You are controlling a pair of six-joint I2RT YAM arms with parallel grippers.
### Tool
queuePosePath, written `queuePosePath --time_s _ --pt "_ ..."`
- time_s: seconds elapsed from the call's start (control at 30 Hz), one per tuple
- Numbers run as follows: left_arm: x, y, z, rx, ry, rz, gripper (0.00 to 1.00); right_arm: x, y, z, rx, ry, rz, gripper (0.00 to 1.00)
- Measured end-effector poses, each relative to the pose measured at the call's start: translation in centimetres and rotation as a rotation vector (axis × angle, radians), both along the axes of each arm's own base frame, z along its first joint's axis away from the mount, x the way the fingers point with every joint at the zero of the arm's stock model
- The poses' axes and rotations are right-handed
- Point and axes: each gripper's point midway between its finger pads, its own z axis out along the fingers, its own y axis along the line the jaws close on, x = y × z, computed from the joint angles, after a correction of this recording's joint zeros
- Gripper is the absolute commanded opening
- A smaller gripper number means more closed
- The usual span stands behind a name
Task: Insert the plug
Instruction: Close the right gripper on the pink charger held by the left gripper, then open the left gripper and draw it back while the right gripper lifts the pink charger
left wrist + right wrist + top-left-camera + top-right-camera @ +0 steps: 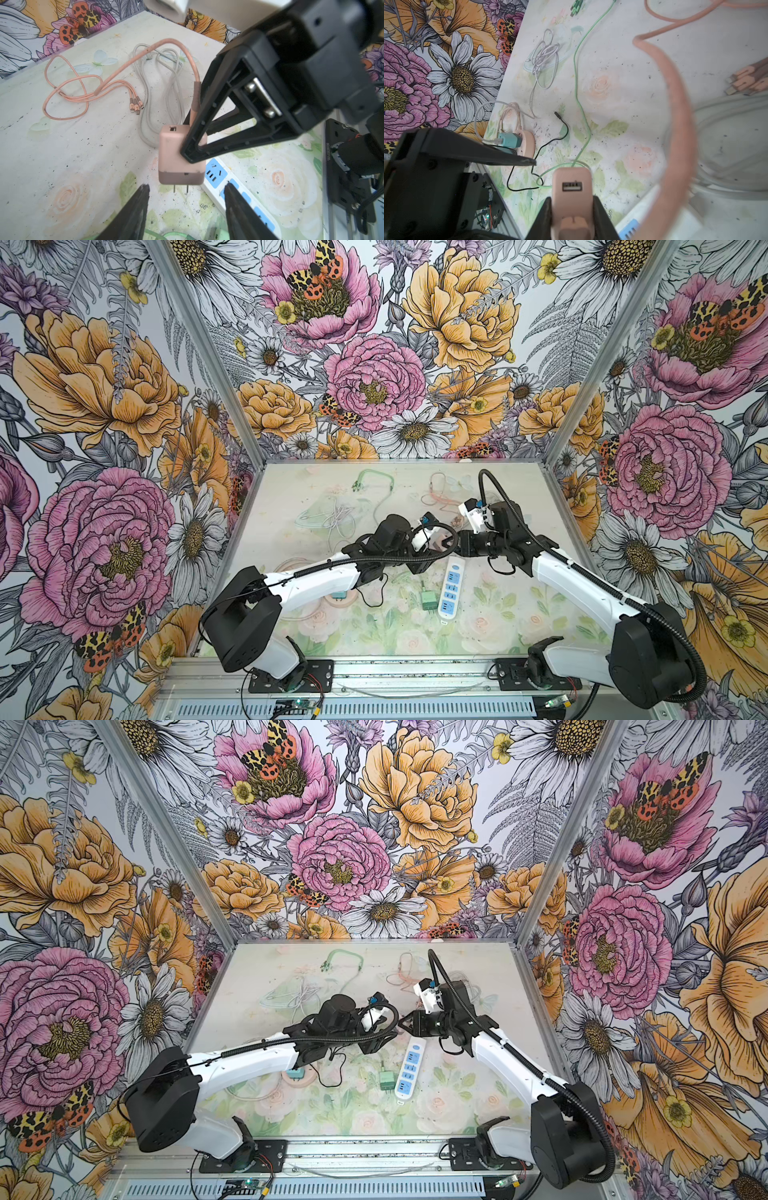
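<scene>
**One pink charger plug [178,158] aloft by the power strip [216,176]**

Right claw [572,202] clamped on its sides, clear of the bench [62,145]; pink cable [128,62] trailing off. Left claw [186,185] parted, empty, tips flanking the prongs [174,188], not touching.

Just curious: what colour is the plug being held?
The plug is pale pink with a darker base; clearest in left wrist view.

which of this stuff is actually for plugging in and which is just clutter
For the job:
- pink charger, held in the right claw
- its pink cable
- white power strip

Lying about:
- green charger
- green cable
- white cable bundle
- teal charger
</scene>
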Motion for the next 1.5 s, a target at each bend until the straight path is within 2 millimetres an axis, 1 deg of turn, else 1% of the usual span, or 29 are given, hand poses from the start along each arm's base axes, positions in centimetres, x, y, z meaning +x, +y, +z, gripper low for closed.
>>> queuePosePath --time_s 0.13,0.27,0.37,0.53,0.7,0.83,1.03,1.2,1.33,1.5 --pt "-0.7 0.9 0.2 -0.020 0.031 0.024 0.60 0.3 -1.0 -0.4 -0.085 -0.033 0.001 0.00" --pt "-0.9 2.2 -0.1 -0.026 0.055 0.064 0.60 0.1 -1.8 -1.1 -0.155 -0.051 0.010 0.00" --pt "-0.4 3.5 -0.7 -0.019 0.073 0.124 0.59 0.0 -2.4 -1.2 -0.194 -0.067 0.010 0.00" --pt "0.8 5.2 -1.5 0.002 0.101 0.222 0.59 -0.3 -3.0 -0.5 -0.241 -0.124 0.009 0.00" --pt "0.4 6.1 -2.3 0.009 0.116 0.254 0.59 -1.5 -3.1 0.2 -0.293 -0.212 0.034 0.00" --pt "0.2 6.6 -2.2 0.002 0.118 0.270 0.59 -2.1 -3.3 0.3 -0.332 -0.260 0.051 0.00" --pt "0.0 7.4 -2.0 -0.004 0.100 0.290 0.58 -1.7 -4.2 0.0 -0.406 -0.296 0.044 0.00" --pt "-0.4 8.4 -2.3 -0.016 0.091 0.303 0.58 -2.4 -3.4 0.2 -0.404 -0.343 0.138 0.00" --pt "0.1 9.1 -2.6 -0.033 0.101 0.331 0.58 -3.1 -2.4 0.3 -0.384 -0.378 0.230 0.00" --pt "0.5 8.8 -1.9 -0.078 0.097 0.321 0.58 -3.7 -1.6 -0.8 -0.390 -0.392 0.343 0.00"
